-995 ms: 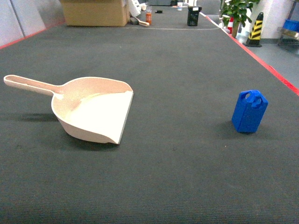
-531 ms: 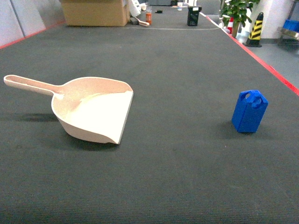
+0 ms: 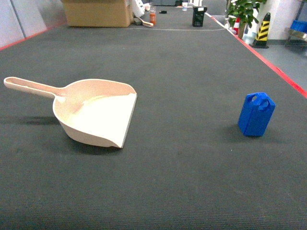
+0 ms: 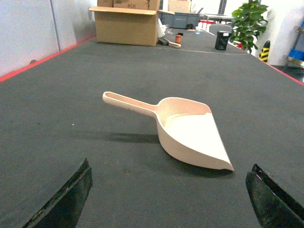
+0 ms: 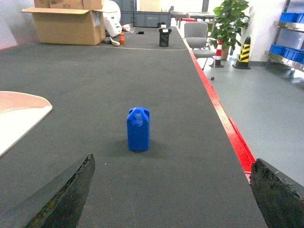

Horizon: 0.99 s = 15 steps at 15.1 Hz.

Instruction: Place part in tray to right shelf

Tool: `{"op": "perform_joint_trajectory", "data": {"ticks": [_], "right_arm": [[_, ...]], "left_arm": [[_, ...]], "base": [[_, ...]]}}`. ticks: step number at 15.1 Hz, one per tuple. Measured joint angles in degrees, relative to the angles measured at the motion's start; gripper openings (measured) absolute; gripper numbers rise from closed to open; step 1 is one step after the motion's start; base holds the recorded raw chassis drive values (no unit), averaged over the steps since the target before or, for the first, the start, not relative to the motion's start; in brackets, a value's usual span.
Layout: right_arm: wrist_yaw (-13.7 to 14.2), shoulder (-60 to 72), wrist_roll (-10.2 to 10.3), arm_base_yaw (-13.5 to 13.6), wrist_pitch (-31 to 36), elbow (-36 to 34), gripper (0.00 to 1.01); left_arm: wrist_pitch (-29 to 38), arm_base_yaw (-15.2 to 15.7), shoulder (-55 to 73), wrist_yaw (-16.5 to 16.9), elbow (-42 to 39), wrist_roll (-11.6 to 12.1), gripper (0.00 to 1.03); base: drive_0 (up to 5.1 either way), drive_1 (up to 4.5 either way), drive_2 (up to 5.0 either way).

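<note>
Dark grey carpet-like surface [image 3: 182,72] carries both task items, well apart. Scoop-shaped tray [image 3: 96,115] lies on the left side in the head view, handle pointing left and slightly away, flat front lip facing right. Its pan is empty. Blue part [image 3: 256,114] stands upright on the right side, looped lugs at the top, casting a short shadow on its left. It is outside the tray and nothing touches it.

Left wrist view: tray [image 4: 190,133] sits ahead of the left gripper [image 4: 171,199], centred between the two dark fingers [image 4: 66,199], which show only at the lower corners of the frame. Fingers are spread wide and hold nothing.

Right wrist view: part [image 5: 138,128] stands ahead of the right gripper [image 5: 171,199], between its two fingers [image 5: 66,194] but clear of both. Fingers are likewise spread wide, nothing in them. Tray lip [image 5: 19,118] shows at the left edge.

Red stripe [image 5: 223,118] borders the surface on the right. Cardboard box [image 3: 96,12] and potted plant [image 3: 244,12] stand at the far end. Shelf: stands at the far right, beyond the red stripe.
</note>
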Motion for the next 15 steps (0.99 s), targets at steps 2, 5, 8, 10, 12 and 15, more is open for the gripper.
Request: {"op": "perform_joint_trajectory", "data": {"ticks": [2, 5, 8, 10, 12, 15], "right_arm": [[0.0, 0.0, 0.0, 0.0, 0.0, 0.0, 0.98], [0.0, 0.0, 0.0, 0.0, 0.0, 0.0, 0.98], [0.0, 0.0, 0.0, 0.0, 0.0, 0.0, 0.98], [0.0, 0.0, 0.0, 0.0, 0.0, 0.0, 0.98], [0.0, 0.0, 0.0, 0.0, 0.0, 0.0, 0.98], [0.0, 0.0, 0.0, 0.0, 0.0, 0.0, 0.98]], "left_arm": [[0.0, 0.0, 0.0, 0.0, 0.0, 0.0, 0.98], [0.0, 0.0, 0.0, 0.0, 0.0, 0.0, 0.98], [-5.4, 0.9, 1.9, 2.1, 1.4, -3.0, 0.98], [2.6, 4.6, 16.1, 9.9, 2.2, -16.4, 0.98], [21.4, 3.7, 34.9, 13.4, 3.3, -29.1, 0.98], [49.2, 4.1, 71.2, 13.8, 13.6, -40.4, 0.98]], "base": [[0.0, 0.00, 0.0], [0.0, 0.00, 0.0], [0.0, 0.00, 0.0], [0.0, 0.00, 0.0], [0.0, 0.00, 0.0], [0.0, 0.00, 0.0]]}}
